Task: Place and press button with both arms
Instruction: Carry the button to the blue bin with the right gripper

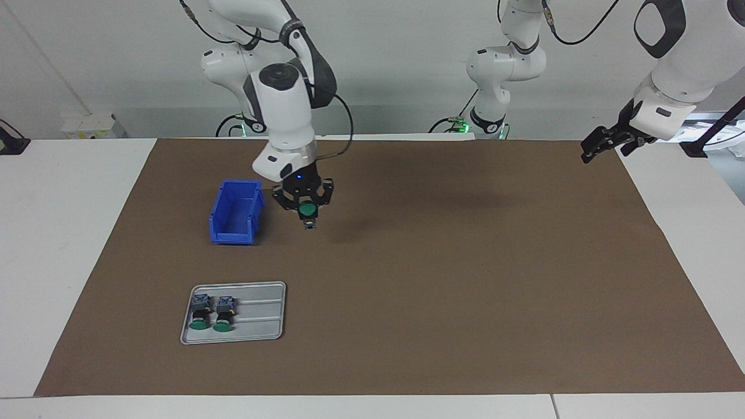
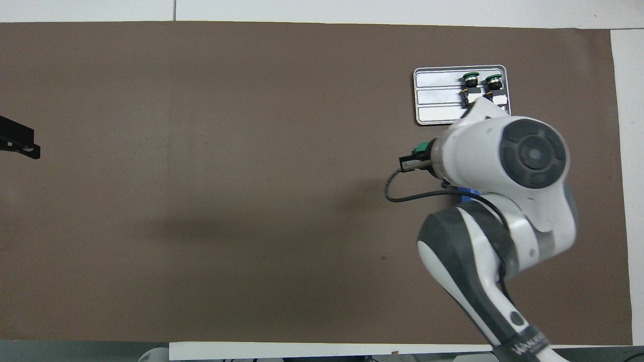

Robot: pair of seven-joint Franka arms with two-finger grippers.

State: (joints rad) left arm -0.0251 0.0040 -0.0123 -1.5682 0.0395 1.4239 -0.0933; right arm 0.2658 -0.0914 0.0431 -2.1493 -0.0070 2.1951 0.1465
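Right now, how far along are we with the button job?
Done: one button is out of the grey tray, shut in the right gripper, in the air beside the blue bin. In hand: carrying it; it is not yet set down. Left: placing and pressing it. Two more buttons lie in the tray. The left gripper waits open at its own table end.

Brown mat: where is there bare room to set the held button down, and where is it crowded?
Most of the mat is bare, from the blue bin and grey tray to the left arm's end, where the left gripper waits open. It is crowded at the right arm's end: the right gripper holds a button beside the bin; two buttons fill one end of the tray.
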